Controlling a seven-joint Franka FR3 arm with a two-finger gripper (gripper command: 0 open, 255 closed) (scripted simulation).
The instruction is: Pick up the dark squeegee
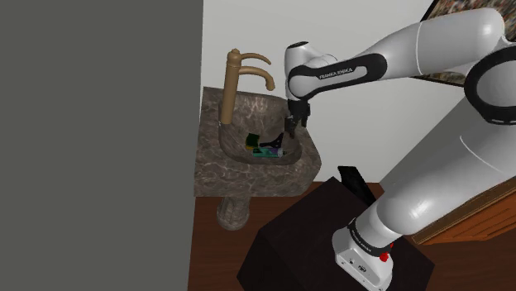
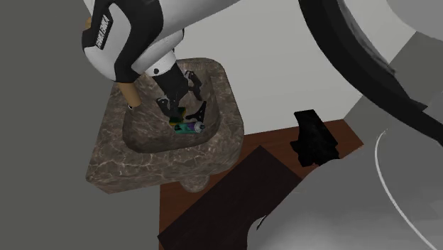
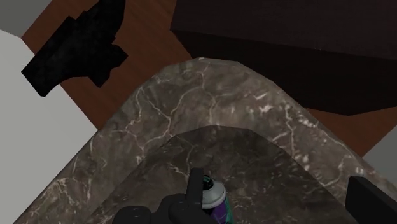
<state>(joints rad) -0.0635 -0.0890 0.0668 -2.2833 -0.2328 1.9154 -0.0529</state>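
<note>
Presently my gripper [image 1: 294,131] hangs above the basin of the brown marbled sink [image 1: 217,157], beside the bronze faucet [image 1: 245,76]. Its fingers stand apart; one finger [image 3: 372,202] sits far out to the side in the wrist view, and nothing is clasped. The dark squeegee [image 1: 271,144] lies on the basin floor just under the gripper, touching or nearly touching a purple-labelled can [image 3: 214,196]. From the second exterior view, the squeegee rests toward the basin's front wall. A green item [image 1: 252,139] lies close by.

Brown marble sink [image 1: 217,159], brassy tap [image 1: 236,83], matt black squeegee [image 2: 201,112], wood floor [image 1: 217,258]
</note>
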